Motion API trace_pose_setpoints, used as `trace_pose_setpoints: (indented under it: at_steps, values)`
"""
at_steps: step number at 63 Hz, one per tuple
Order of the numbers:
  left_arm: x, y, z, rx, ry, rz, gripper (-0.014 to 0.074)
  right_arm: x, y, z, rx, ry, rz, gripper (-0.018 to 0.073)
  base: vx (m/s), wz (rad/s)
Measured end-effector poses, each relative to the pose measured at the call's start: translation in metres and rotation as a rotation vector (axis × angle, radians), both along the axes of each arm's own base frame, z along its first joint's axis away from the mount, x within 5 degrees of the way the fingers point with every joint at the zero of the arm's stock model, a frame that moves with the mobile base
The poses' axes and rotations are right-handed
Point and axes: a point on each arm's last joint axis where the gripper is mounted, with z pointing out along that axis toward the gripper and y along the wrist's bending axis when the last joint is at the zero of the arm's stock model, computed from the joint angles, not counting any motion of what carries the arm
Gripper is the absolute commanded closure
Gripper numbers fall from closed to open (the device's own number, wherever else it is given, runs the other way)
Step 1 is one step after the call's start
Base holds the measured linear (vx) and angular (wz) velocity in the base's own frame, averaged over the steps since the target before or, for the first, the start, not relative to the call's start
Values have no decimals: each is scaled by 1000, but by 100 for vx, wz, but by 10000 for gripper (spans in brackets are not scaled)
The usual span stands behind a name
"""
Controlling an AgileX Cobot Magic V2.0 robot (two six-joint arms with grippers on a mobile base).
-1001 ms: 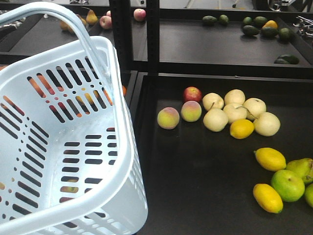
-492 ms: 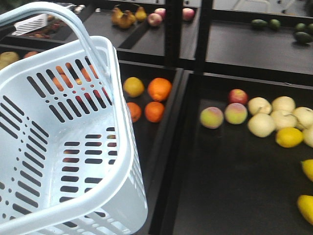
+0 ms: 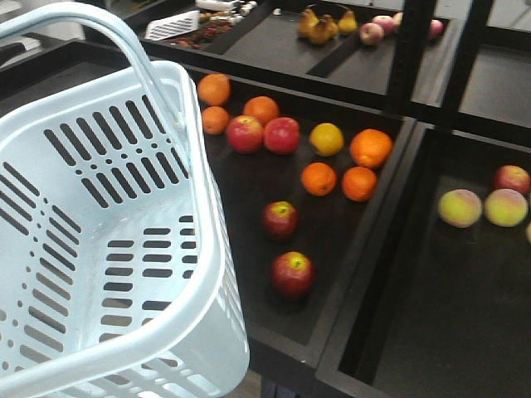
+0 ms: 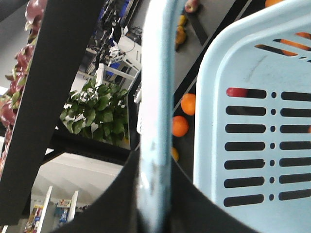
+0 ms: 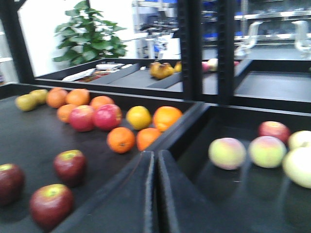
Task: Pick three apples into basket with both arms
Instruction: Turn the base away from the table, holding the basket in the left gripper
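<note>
Basket [image 3: 217, 274] presented; apples unpicked.
Left jaws grip the handle [image 4: 154, 97], holding the empty basket beside the shelf [image 3: 241, 191] for loading; right jaws closed, empty, facing three apples [image 5: 70, 166] at the shelf's front.

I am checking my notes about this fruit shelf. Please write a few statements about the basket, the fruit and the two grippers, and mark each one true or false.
1. The basket has no fruit inside. True.
2. The dark red apples lie in the same compartment as the oranges. True.
3. The right gripper holds an apple. False: its jaws stand almost together with nothing between them.
4. The peaches lie among the oranges. False: they lie in the next compartment, past a black divider.
5. The basket's handle runs between the jaws of the left gripper. True.
</note>
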Motion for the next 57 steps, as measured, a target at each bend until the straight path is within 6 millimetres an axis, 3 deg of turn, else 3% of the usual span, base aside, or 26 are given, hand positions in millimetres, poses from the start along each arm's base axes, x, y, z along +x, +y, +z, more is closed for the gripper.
trace_pose_setpoints:
  at_steps: [57]
  values:
    - [0, 0, 0, 0, 0, 0, 603, 0, 0, 0, 0, 0, 0, 568, -4, 35]
